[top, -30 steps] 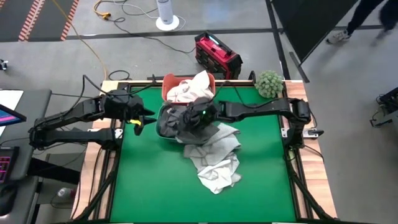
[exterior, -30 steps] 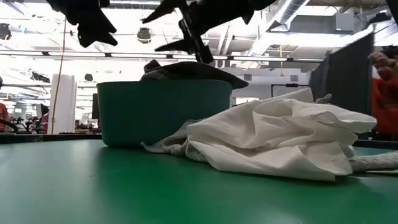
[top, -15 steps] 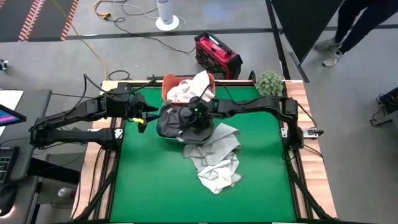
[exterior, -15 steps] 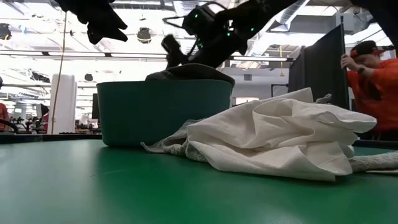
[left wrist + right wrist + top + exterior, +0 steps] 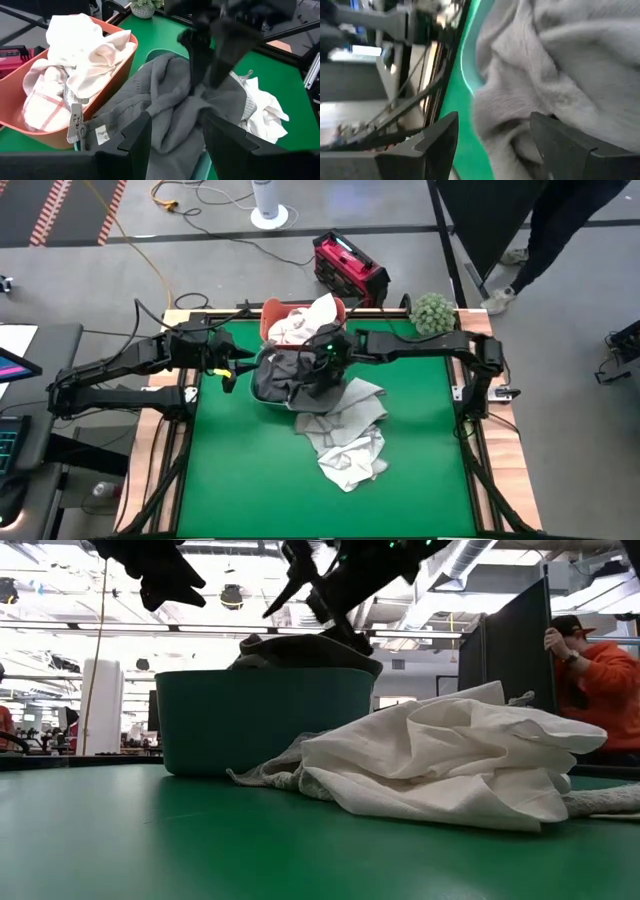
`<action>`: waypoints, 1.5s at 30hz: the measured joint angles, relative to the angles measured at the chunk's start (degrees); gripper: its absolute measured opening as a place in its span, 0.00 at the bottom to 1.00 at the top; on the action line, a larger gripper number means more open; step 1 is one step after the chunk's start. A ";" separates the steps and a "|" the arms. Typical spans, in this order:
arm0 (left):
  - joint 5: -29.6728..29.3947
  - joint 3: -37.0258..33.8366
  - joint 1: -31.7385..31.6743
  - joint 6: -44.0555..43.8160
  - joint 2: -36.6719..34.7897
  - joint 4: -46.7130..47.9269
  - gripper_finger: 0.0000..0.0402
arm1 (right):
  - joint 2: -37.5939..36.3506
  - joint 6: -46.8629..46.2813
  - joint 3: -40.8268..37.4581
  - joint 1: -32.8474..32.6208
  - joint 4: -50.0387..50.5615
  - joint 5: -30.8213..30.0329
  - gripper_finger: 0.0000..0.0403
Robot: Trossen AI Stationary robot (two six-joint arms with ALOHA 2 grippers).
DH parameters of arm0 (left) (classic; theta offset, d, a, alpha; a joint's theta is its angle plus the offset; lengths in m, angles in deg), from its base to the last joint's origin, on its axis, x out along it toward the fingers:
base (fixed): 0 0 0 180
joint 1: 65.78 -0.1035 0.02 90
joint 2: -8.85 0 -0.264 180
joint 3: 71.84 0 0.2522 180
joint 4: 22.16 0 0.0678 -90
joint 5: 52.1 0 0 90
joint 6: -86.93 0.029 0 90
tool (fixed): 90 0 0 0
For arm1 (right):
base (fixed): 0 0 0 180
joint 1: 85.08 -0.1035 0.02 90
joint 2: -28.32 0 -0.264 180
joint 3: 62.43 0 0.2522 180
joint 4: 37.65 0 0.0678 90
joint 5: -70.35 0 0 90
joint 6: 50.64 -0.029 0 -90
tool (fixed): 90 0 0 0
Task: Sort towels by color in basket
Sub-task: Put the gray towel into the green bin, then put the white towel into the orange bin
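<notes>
Two tubs sit at the table's (image 5: pixel 240 480) far edge: from above, an orange tub (image 5: pixel 272 314) of white towels (image 5: pixel 308 322) lies just behind the teal tub (image 5: pixel 262 720), which hides it from the low camera. The dark grey towel (image 5: pixel 165 110) is heaped in the teal tub. The right gripper (image 5: pixel 316 376), jaws spread, hangs directly over that towel. The left gripper (image 5: pixel 226 370), jaws parted and empty, waits beside the teal tub.

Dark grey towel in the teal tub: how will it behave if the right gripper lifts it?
Probably floppy: the dark grey towel lies in soft folds, heaped above the teal tub rim. It would likely drape and trail off the right gripper. Its knit looks thick, so likely grippy rather than slippery.
</notes>
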State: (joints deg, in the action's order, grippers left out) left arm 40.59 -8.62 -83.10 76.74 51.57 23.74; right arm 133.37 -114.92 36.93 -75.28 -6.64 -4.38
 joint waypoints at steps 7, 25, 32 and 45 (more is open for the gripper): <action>-0.20 0.00 0.00 0.04 0.04 -1.45 0.41 | -0.61 2.83 0.02 0.74 2.20 -8.98 0.71; -0.25 0.00 0.02 -3.13 -0.02 -1.10 0.42 | 9.22 3.74 -0.02 -1.39 -2.48 4.42 0.71; -0.25 0.00 0.02 -2.00 -0.02 -1.12 0.42 | 0.22 6.13 0.00 -0.20 -0.95 2.44 0.71; -0.24 0.00 0.04 -0.58 -2.20 3.52 0.42 | -10.16 29.49 0.01 -17.00 25.73 -11.65 0.71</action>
State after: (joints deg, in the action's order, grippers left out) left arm 40.35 -8.62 -83.06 76.16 49.37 27.26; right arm 123.21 -85.43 36.94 -92.28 19.09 -16.03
